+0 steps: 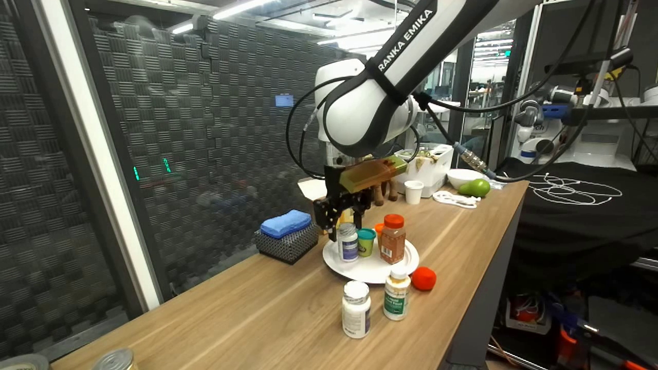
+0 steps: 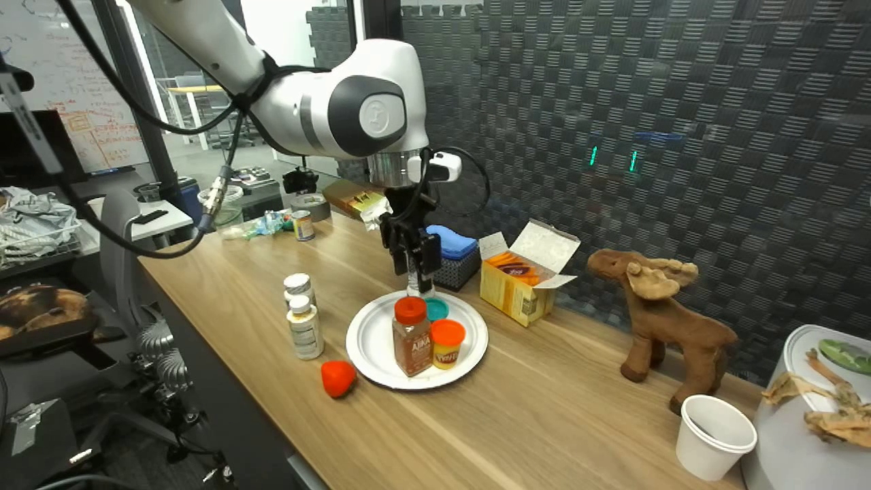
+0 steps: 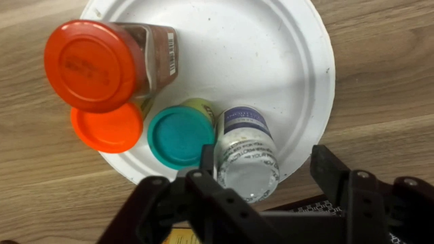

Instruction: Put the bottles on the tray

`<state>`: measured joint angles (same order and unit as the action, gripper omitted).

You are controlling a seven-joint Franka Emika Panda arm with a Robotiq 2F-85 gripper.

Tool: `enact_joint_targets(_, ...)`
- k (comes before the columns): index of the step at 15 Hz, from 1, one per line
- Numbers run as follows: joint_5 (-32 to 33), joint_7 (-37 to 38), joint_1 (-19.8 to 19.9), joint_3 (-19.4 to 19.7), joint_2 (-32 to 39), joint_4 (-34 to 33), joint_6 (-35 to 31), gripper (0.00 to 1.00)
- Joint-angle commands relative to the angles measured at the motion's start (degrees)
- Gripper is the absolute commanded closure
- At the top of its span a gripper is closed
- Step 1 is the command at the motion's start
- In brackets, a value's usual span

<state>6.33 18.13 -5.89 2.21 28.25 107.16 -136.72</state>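
On the round white plate (image 3: 237,51), a purple-labelled bottle (image 3: 245,145) stands upright, the tool (image 3: 263,158) spread loose about its glossy printed cap, one finger close, the other well clear. A teal-lidded tub (image 3: 181,137) crowds that bottle; a square-sided red-capped bottle (image 2: 412,340) and an orange-lidded tub (image 2: 447,346) share the plate. Beside it, on the wood-grained surface (image 1: 247,318), are a green-labelled bottle (image 1: 396,297), a stouter white bottle (image 1: 355,312) and a rounded red lump (image 1: 423,278); near it, too, a cardboard carton (image 2: 510,294) and a patterned box (image 1: 290,247) topped with folded blue cloth (image 1: 286,224).
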Motion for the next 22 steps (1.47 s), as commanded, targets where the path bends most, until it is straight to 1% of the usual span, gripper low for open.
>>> enact_joint_targets(1,1.1,0.2,-2.1,-0.1,-3.7,2.1,-1.2,0.00)
enact_joint_targets(4,1.0,2.3,-4.1,-0.8,-7.8,4.8,-1.6,0.00)
enact_joint_targets(7,1.1,5.1,-6.3,-2.0,-12.7,10.1,-2.4,0.00)
enact_joint_targets(9,0.5,5.5,-6.8,-3.3,-15.2,13.1,-1.9,0.00)
enact_joint_targets(11,-1.7,4.0,-6.3,-5.2,-16.6,15.6,-0.5,0.00)
enact_joint_targets(13,-5.5,0.3,-5.3,-7.2,-16.8,17.6,0.6,0.00)
enact_joint_targets(17,-9.1,-4.5,-5.2,-9.3,-16.9,20.1,2.4,0.00)
enact_joint_targets(20,-9.1,-6.4,-5.4,-9.7,-16.5,20.5,3.2,0.00)
enact_joint_targets(22,-7.8,-6.2,-5.5,-9.3,-16.2,20.4,3.0,0.00)
